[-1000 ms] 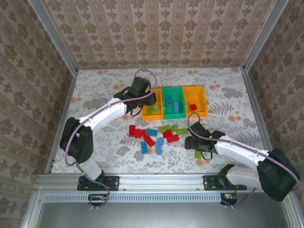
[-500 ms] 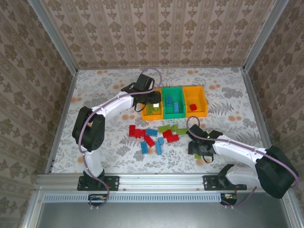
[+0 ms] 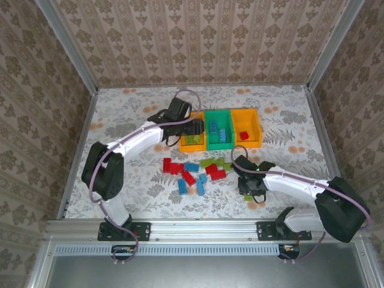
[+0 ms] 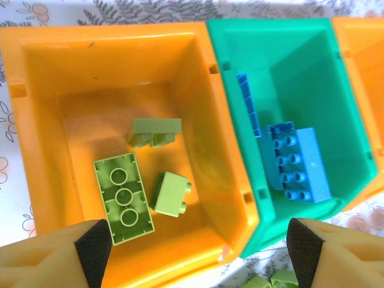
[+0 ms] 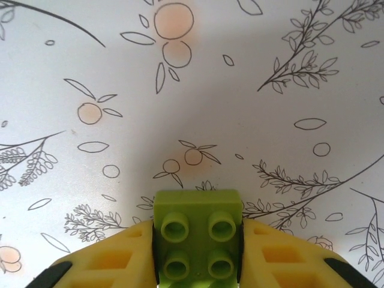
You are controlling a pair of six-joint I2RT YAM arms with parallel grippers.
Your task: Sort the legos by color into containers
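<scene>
- Top external: high behind the arms, looking down over the whole floral-print table (image 3: 132, 114).
- Left wrist: close, straight down into left orange plastic bin (image 4: 108, 33) and middle green plastic bin (image 4: 312, 66); both shared with top.
- Right wrist: nearest, facing that table and one light green studded plastic brick (image 5: 198, 240).
</scene>
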